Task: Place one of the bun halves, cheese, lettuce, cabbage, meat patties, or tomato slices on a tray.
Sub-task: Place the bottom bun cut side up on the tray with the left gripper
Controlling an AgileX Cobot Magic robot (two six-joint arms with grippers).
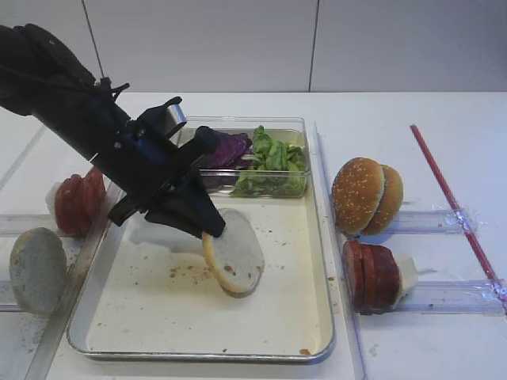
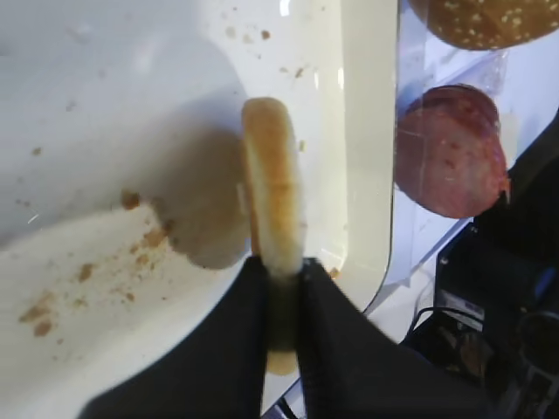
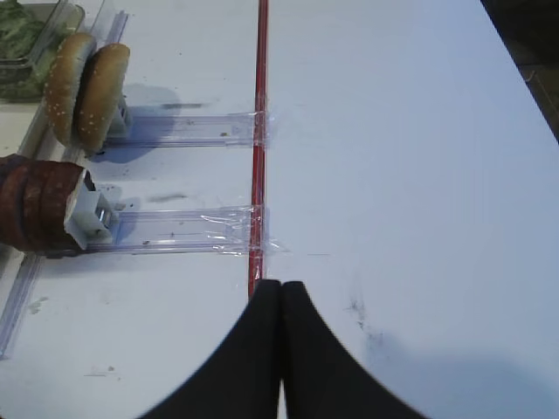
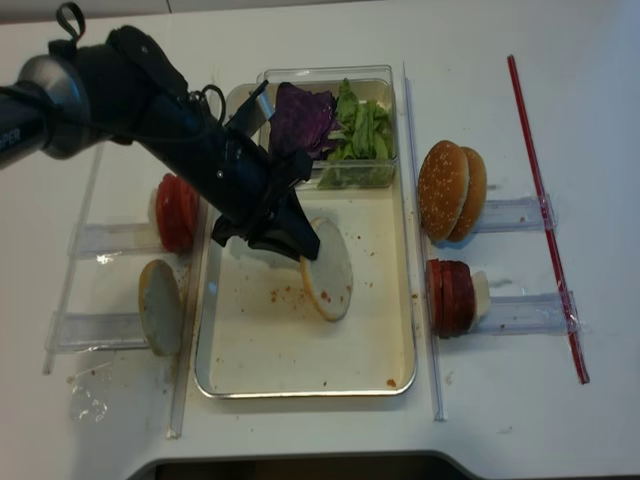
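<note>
Bun half (image 1: 236, 252): pale cream disc, a few brown crumbs on its face, standing tilted on edge over the middle of the tray (image 1: 321, 261). Its lower rim is at or just above the cream, crumb-speckled bottom; I cannot tell whether it touches. My left gripper (image 1: 207, 229) is clamped on its upper left edge, and in the left wrist view my two black fingers (image 2: 341, 349) pinch the disc edge-on.

My right gripper (image 3: 280, 292): fingers pressed together, nothing between them, hanging above the bare white table (image 3: 410, 157) near a red strip (image 3: 259, 131), well apart from the tray.

Clear plastic box (image 1: 299, 133): at the far end of the tray. Holds the cabbage (image 1: 230, 149), dark purple, on the left, and the lettuce (image 1: 273, 162), bright green, on the right.

Tomato slices (image 1: 79, 202): bright red row standing on edge, left of the tray, just beside its rim.

Second pale bun half (image 1: 36, 269): greyish face, upright, left of the tray, nearer the front than the tomatoes.

Sesame bun (image 1: 366, 195): golden, on edge, right of the tray.

Meat patties (image 1: 371, 275): dark brownish-red stack on edge, right of the tray, in front of the sesame bun, backed by a white block (image 1: 406, 273) on a clear rail (image 1: 451, 295).
</note>
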